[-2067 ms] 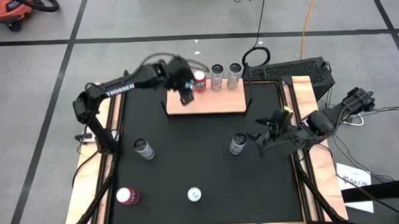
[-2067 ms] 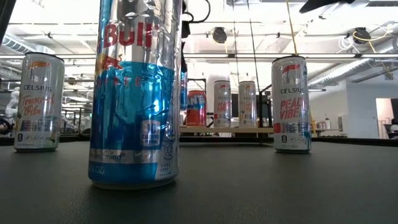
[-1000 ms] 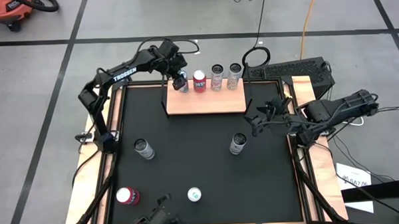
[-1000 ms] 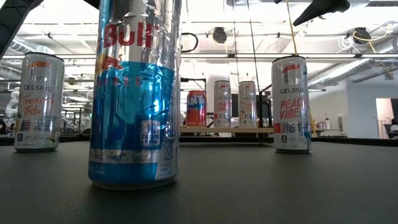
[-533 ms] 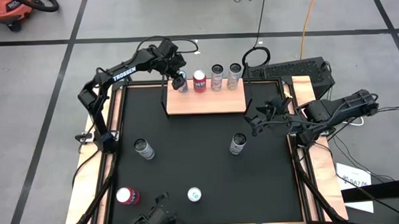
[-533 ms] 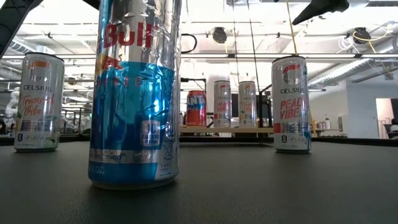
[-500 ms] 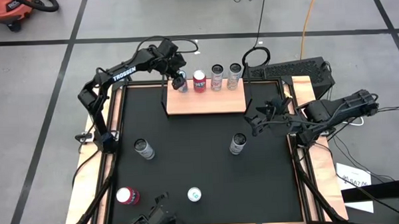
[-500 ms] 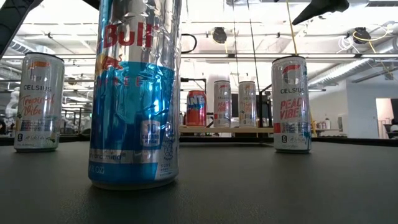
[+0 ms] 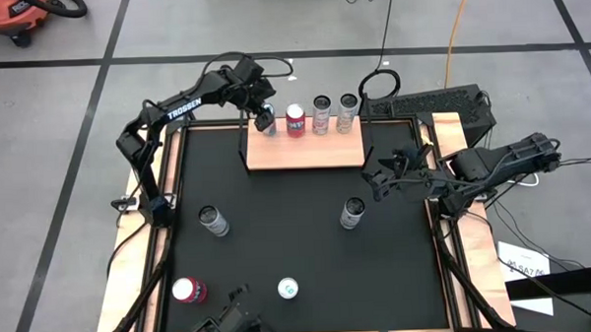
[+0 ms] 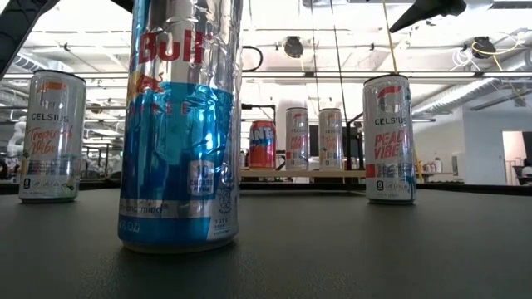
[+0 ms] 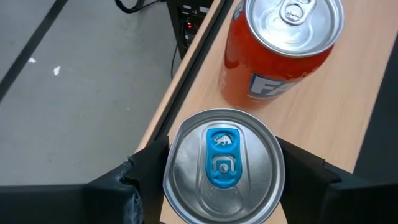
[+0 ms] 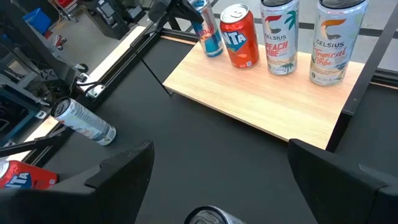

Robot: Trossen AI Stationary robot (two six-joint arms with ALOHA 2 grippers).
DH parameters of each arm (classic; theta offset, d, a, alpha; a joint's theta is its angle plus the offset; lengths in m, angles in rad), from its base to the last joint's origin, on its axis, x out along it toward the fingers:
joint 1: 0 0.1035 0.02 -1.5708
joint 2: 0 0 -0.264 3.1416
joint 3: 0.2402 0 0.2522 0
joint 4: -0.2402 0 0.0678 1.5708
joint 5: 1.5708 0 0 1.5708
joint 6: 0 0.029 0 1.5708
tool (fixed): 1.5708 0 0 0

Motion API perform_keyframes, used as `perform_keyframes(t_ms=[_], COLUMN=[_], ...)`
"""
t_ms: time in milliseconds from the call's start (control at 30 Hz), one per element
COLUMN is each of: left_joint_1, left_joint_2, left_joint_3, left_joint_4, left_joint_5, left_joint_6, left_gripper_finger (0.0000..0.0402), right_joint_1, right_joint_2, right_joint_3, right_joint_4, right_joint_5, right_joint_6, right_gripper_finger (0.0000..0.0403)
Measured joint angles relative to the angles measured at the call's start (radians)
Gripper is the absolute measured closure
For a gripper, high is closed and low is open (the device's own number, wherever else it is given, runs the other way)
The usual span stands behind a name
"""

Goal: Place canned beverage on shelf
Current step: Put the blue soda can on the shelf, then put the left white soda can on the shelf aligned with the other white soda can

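Note:
The shelf (image 9: 305, 148), a light-wood board with black side brackets, stands at the mat's far edge. On it stand a red can (image 9: 295, 118) and two silver Celsius cans (image 9: 320, 112) (image 9: 347, 107). My left gripper (image 9: 264, 118) is shut on a blue Red Bull can (image 11: 224, 165) at the shelf's far left corner, beside the red can (image 11: 280, 43). My right gripper (image 9: 380, 181) is open and empty over the mat's right side, above a silver can (image 9: 352, 213) whose top shows in the right wrist view (image 12: 211, 218). My left gripper pinches the Red Bull can's upper wall just under the rim (image 11: 171, 177), one finger (image 11: 146, 174) on each side. The fingers come from above, pointing down. The can stands upright with its base on the shelf's far left corner (image 12: 214, 53).
Three more cans stand on the black mat: a silver one at the left (image 9: 214, 221), a red one at the near left (image 9: 189, 290) and a Red Bull can at the near edge (image 9: 287, 288). The shelf's near half (image 12: 273, 106) is bare wood.
About two seconds ago my left gripper carried the Red Bull can toward the far edge and set it beside the red can; my right gripper moved a little toward the table's far edge. In the last second nothing has visibly moved.

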Motion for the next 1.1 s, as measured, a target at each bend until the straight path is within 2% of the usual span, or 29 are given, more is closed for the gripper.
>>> perform_keyframes(t_ms=[133,400,533,767,867,933,1033,1100], left_joint_1=[0.006,0.027,0.028,0.012,-0.021,-0.053,-0.128,-0.196], left_joint_2=[0.0,-0.008,-0.043,-0.174,-0.249,-0.295,-0.36,-0.395], left_joint_3=[0.001,0.003,0.003,0.003,0.003,0.003,0.003,0.003], left_joint_4=[-0.009,-0.018,-0.026,-0.023,-0.022,-0.025,-0.021,-0.02], left_joint_5=[0.035,0.037,0.038,0.041,0.045,0.103,0.233,0.252], left_joint_6=[-0.018,-0.017,-0.01,-0.013,-0.018,-0.033,-0.1,-0.135], left_gripper_finger=[0.0136,0.0067,0.0046,0.0042,0.0046,0.0051,0.0062,0.007], right_joint_1=[-0.011,-0.033,-0.035,-0.048,-0.061,-0.071,-0.093,-0.111], right_joint_2=[0.0,0.0,0.0,0.0,0.008,0.017,0.029,0.039], right_joint_3=[0.0,0.0,0.0,0.0,0.0,-0.001,-0.001,-0.001], right_joint_4=[0.0,0.027,0.027,0.024,0.045,0.094,0.239,0.337], right_joint_5=[0.0,0.003,0.004,0.004,0.005,-0.005,-0.11,-0.187], right_joint_6=[0.0,-0.01,-0.009,-0.028,-0.105,-0.191,-0.361,-0.461], right_gripper_finger=[0.0048,0.0048,0.0048,0.0048,0.0048,0.0048,0.0048,0.0048])
